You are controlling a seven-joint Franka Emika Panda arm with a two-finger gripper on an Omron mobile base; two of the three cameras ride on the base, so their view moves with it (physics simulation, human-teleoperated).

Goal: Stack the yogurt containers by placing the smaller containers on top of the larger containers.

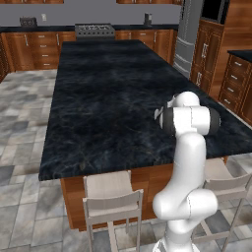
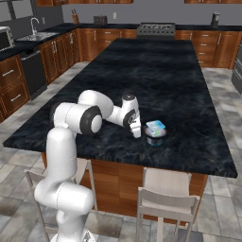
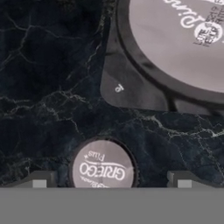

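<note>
Island counter (image 2: 189,94): dark marbled top, running long and away from the base; wooden sides underneath.
Stools (image 1: 112,199): two pale-seated stools standing at the counter's near edge, one on each side of the arm in the left base view.
Arm (image 2: 75,118): white with dark joints, rising from the floor in front of the counter and reaching forward over its near part.
Gripper (image 3: 111,181): hanging low over the counter top with its fingers pointing down; both tips standing far apart, nothing caught between them.
Small round tub (image 3: 103,168): lying on the counter directly under the hand, between the two finger tips but touching neither; pale lid reading "GRIEGO Plus".
Squarish tub (image 2: 155,126): light-blue and white top, sitting on the counter, just right of the gripper in the right base view.
Large round lid (image 3: 183,39): pale, printed, dark-rimmed, showing at the top right of the hand view with a grey squarish corner under it; near the small tub, not touching it.
Far wall: stove (image 2: 156,29) and wooden cabinets running behind the counter.
</note>
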